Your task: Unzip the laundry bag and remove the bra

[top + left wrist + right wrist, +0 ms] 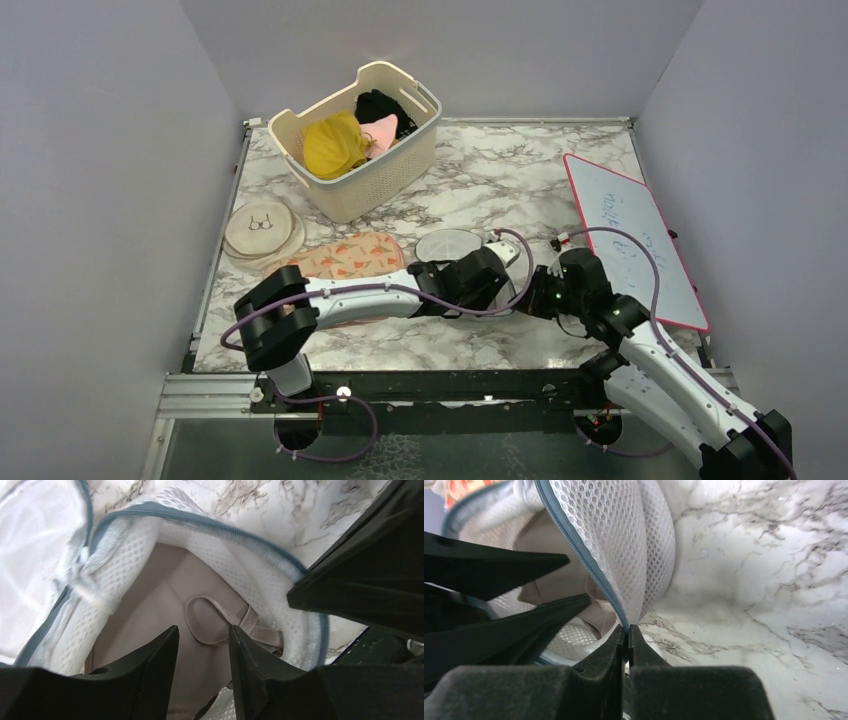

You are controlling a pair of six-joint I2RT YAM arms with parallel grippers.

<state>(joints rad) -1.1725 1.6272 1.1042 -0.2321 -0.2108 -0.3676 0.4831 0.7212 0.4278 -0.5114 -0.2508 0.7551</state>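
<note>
Laundry bag (pixel 634 540): my right gripper (pixel 628 631) is closed tight on its blue-grey zip rim. My left gripper (pixel 202 630), fingers parted and holding nothing, is at its open mouth, which faces that gripper, just above the beige bra (pixel 165 580) inside. It lies mid-way across the marble table (pixel 480 180), between grey walls (pixel 100 150). Being round, it has no clear long axis, and from above my arms hide most of it.
</note>
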